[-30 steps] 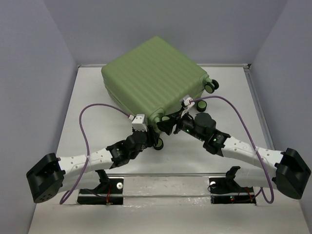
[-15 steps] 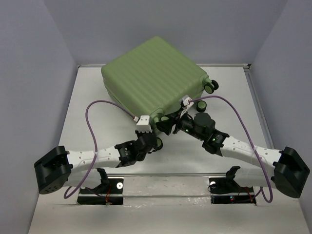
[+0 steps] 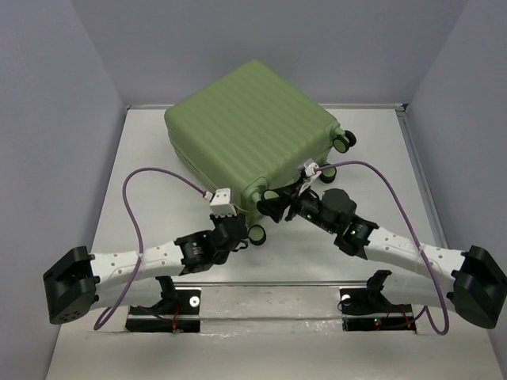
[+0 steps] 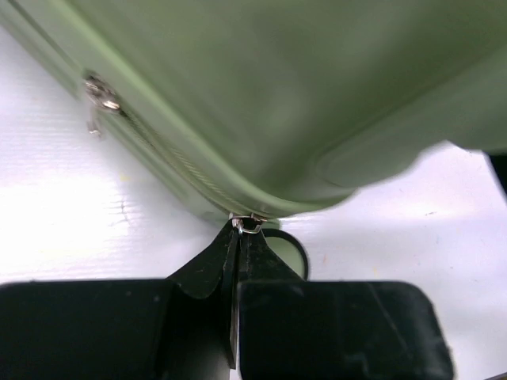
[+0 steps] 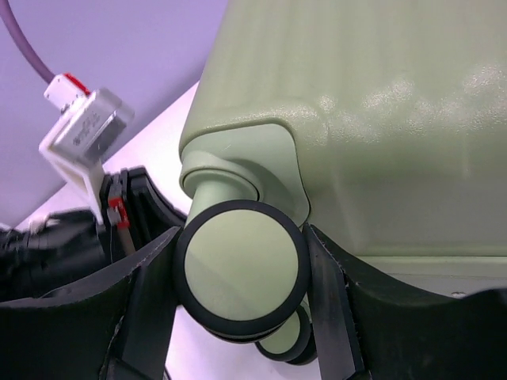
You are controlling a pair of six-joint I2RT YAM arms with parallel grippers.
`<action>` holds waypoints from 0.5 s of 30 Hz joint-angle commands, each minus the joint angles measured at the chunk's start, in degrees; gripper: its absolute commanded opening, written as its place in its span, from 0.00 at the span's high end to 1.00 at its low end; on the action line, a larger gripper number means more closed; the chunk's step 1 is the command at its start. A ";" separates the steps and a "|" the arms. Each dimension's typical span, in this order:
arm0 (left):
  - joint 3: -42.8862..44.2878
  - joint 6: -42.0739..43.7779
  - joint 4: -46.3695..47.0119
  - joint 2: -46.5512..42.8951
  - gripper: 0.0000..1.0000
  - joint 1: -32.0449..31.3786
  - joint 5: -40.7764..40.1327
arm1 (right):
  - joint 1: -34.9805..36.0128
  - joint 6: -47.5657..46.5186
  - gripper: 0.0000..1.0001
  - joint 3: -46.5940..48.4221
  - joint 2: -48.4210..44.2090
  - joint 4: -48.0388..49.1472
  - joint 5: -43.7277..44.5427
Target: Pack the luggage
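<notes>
Arms: both of mine reach forward and inward from the near edge of the table (image 3: pixel 142 158), meeting at the near corner of the case
Left gripper: my left gripper (image 4: pixel 239 231) is squeezed fully together, its tips pinching a small metal zipper pull (image 4: pixel 250 226) right at the lower corner of the shell
Right gripper: my right gripper (image 5: pixel 242 233) is spread wide around a wheel (image 5: pixel 242 269), one finger against each side of its black rim, so it has hold of that wheel
White camera housing (image 5: pixel 83 138): seen from my right wrist, it sits near the held wheel, on its left
Luggage: the luggage (image 3: pixel 249 127) lies flat and closed, ribbed green shell up, on the far middle of the table, turned cornerwise to me
Second pull (image 4: pixel 101 93): it hangs on the zip line further along the side, apart from my left fingers
Far wheel (image 3: pixel 343 140): it sticks out on the right-hand side, beyond my right gripper
</notes>
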 commanded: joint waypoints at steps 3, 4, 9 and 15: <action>-4.73 -2.95 -10.52 -11.89 0.94 4.62 -9.95 | 0.13 -1.29 0.93 -3.91 -9.97 -5.40 1.19; -5.95 -2.95 -10.96 -14.25 0.94 7.07 -8.73 | 0.13 -1.46 0.93 -4.35 -11.80 -6.01 0.67; -8.34 2.31 -6.49 -18.40 0.94 17.87 -1.43 | 0.13 -1.46 0.93 -4.88 -15.59 -8.91 -1.26; -4.13 5.22 -6.31 -16.03 0.93 24.48 -1.24 | 0.13 -1.81 0.93 -5.58 -18.14 -11.90 -1.27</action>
